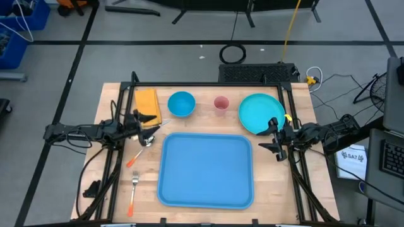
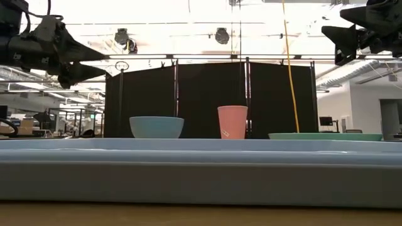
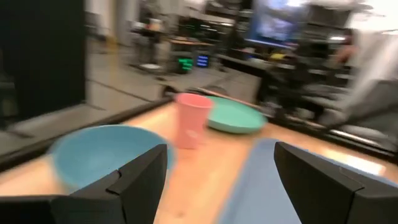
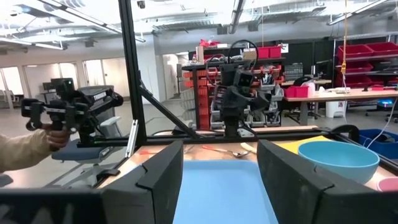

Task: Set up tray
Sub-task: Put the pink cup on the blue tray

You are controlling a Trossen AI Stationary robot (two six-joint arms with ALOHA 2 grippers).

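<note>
The large blue tray (image 1: 205,170) lies flat in the middle of the table near its near edge, and its rim fills the low view (image 2: 201,176). Beyond it, in a row along the far side, stand a blue bowl (image 1: 181,103), a pink cup (image 1: 221,103) and a round teal plate (image 1: 261,113). My left gripper (image 1: 151,125) hovers open above the table left of the tray's far left corner, over a spoon (image 1: 148,140). My right gripper (image 1: 270,137) hovers open at the tray's far right corner, beside the plate. Both are raised well above the table (image 2: 103,64) (image 2: 331,41).
A folded yellow napkin (image 1: 146,104) lies at the far left. An orange-handled fork, an orange-handled spoon and a knife lie left of the tray. A dark frame borders the table. A person's hand (image 4: 46,140) holds a device beyond the table.
</note>
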